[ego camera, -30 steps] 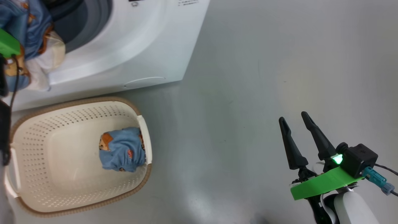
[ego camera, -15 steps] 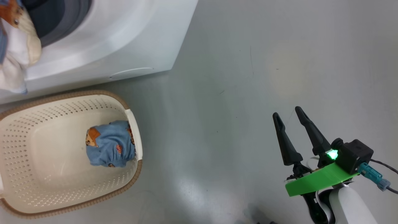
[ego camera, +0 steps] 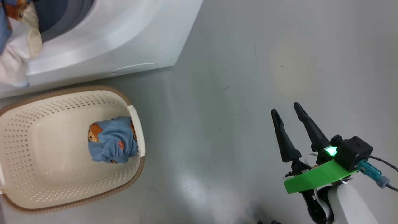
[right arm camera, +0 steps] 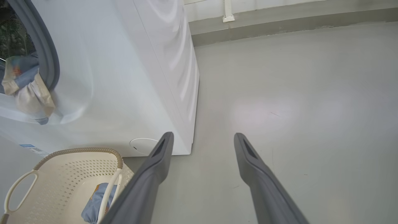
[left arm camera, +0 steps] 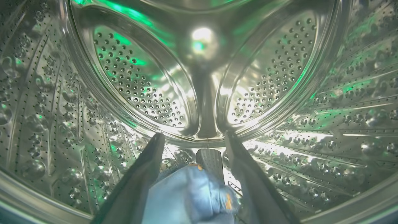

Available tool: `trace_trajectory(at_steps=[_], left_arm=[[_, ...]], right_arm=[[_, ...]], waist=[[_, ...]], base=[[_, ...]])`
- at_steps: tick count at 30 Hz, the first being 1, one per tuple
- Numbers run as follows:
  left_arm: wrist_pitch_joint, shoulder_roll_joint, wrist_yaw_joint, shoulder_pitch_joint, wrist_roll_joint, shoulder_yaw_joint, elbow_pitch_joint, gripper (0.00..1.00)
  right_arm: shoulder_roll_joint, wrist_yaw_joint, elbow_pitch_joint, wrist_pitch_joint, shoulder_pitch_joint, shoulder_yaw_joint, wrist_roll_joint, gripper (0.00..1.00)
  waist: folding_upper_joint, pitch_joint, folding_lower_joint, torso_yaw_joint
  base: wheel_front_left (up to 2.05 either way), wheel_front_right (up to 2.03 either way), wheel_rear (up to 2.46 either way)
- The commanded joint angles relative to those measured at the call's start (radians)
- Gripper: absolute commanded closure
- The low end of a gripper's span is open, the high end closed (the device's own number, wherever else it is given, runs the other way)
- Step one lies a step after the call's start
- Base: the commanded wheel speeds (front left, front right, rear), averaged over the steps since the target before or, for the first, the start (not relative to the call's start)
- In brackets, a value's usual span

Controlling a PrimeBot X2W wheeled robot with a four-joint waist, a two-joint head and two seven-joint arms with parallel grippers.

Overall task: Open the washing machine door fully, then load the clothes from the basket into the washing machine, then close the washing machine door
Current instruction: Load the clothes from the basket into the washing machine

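We hold our left claw [left arm camera: 192,137] wide inside the washer drum [left arm camera: 56,93], a blue garment [left arm camera: 186,196] between its fingers, our right claw [ego camera: 284,108] wide above the floor [ego camera: 236,56], and a second garment [ego camera: 112,140] by the basket [ego camera: 62,92] right rim.

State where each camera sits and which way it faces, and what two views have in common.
Head view: on the head, facing down at the floor, basket and washing machine; right gripper at lower right.
Left wrist view: on the left wrist, inside the steel drum, facing its back wall; left gripper with blue cloth between its fingers.
Right wrist view: on the right wrist, facing the floor beside the washing machine; right gripper's fingers.
Shared: head and right wrist views both show the basket holding a blue garment.
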Motion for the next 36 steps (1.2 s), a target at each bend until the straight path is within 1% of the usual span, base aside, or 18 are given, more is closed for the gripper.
trace_trajectory(at_steps=[1, 8, 12, 17, 25, 36], left_arm=[[-0.005, 0.042, -0.001, 0.000, 0.001, 0.004, -0.015, 0.00], [-0.005, 0.029, -0.002, 0.032, -0.041, -0.011, -0.014, 0.00], [-0.005, 0.015, -0.002, 0.069, -0.067, -0.016, -0.036, 0.00], [-0.005, 0.004, -0.002, 0.114, -0.075, -0.017, -0.065, 0.00], [-0.005, -0.030, -0.002, 0.215, -0.077, -0.003, -0.160, 0.00], [-0.005, -0.074, -0.002, 0.440, -0.064, 0.016, -0.327, 0.00]], right_arm=[[-0.004, 0.002, -0.023, -0.012, 0.002, 0.017, -0.011, 0.00], [-0.011, 0.002, -0.024, -0.012, -0.002, 0.010, -0.014, 0.00], [-0.015, 0.002, -0.026, -0.012, -0.002, 0.005, -0.016, 0.00], [-0.019, 0.002, -0.029, -0.012, -0.003, -0.001, -0.019, 0.00], [-0.029, 0.002, -0.034, -0.012, -0.003, -0.023, -0.024, 0.00], [-0.044, 0.002, -0.043, -0.012, 0.004, -0.050, -0.028, 0.00]], waist=[[-0.0001, 0.001, 0.0000, 0.005], [-0.0001, -0.005, 0.0000, 0.023], [-0.0001, -0.008, 0.0000, 0.040], [-0.0001, -0.009, 0.0000, 0.055], [-0.0001, -0.011, 0.0000, 0.091], [-0.0001, -0.024, 0.0000, 0.136]], base=[[0.00, 0.00, 0.00], [0.00, 0.00, 0.00], [0.00, 0.00, 0.00], [0.00, 0.00, 0.00], [0.00, 0.00, 0.00], [0.00, 0.00, 0.00]])
